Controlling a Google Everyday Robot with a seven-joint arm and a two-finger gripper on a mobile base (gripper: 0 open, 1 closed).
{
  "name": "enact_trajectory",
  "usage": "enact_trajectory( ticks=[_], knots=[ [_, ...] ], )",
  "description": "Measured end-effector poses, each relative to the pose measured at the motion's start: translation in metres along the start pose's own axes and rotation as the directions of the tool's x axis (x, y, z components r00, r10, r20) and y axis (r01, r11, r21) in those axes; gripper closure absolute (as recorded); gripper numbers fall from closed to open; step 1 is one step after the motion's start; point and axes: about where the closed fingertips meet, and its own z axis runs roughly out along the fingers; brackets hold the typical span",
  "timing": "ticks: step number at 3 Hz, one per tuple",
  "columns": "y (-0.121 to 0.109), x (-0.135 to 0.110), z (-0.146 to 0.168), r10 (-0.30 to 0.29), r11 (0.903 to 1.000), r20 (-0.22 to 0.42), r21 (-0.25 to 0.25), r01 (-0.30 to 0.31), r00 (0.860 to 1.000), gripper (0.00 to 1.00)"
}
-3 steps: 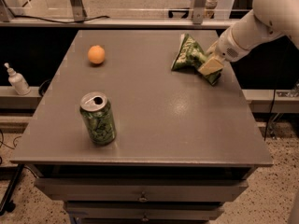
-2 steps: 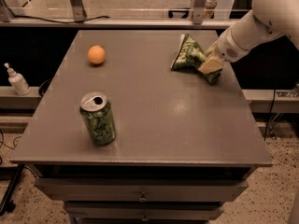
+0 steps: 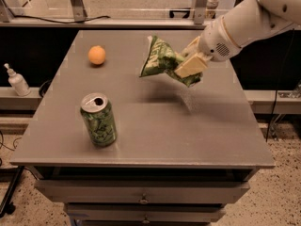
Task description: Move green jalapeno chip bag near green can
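Above tabletop, right half: gripper (image 3: 190, 65) clamped on right end of green jalapeno chip bag (image 3: 159, 59); bag is off the surface, tilted, its left end pointing toward table centre.
Claw state: narrow, pinching the foil; one cream finger pad (image 3: 193, 63) lies across bag front, 2nd finger partly visible behind the first.
Hidden on bag: right end covered by pad + wrist; print too crumpled to read; back side not visible.
Arm: white arm (image 3: 249, 20) comes in from upper right, cut off by top + right frame edges; robot base out of frame.
Bag shadow: dark patch (image 3: 162, 95) on table under bag, apart from it, so bag hangs in air.
Green can: green can (image 3: 99, 121) upright at front-left of table, silver top w/ dark opening facing up; well apart from bag, nearer the camera and to its left.
Table: grey table (image 3: 155, 135); front edge + drawers (image 3: 141, 192) show, lower part cut off by bottom edge.
Other on table: orange (image 3: 97, 55) at back-left, behind can, left of bag, touching neither; lies back of the straight line bag–can, not on it.
Off table, left: white bottle (image 3: 18, 80) w/ pump top on a low ledge beside table.
Background: metal frame leg (image 3: 77, 1) behind table, top cut off; rest back there hard to make out.
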Motion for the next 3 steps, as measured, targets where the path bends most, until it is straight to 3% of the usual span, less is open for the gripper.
enact_trajectory(
  ticks=[1, 3],
  knots=[
    [0.0446, -0.0290, -0.0077, -0.012, 0.9967, 0.046, -0.079, 0.016, 0.999, 1.00],
    [0.0482, -0.0297, -0.0025, 0.003, 0.9966, 0.044, -0.083, 0.001, 0.999, 1.00]
  ],
)
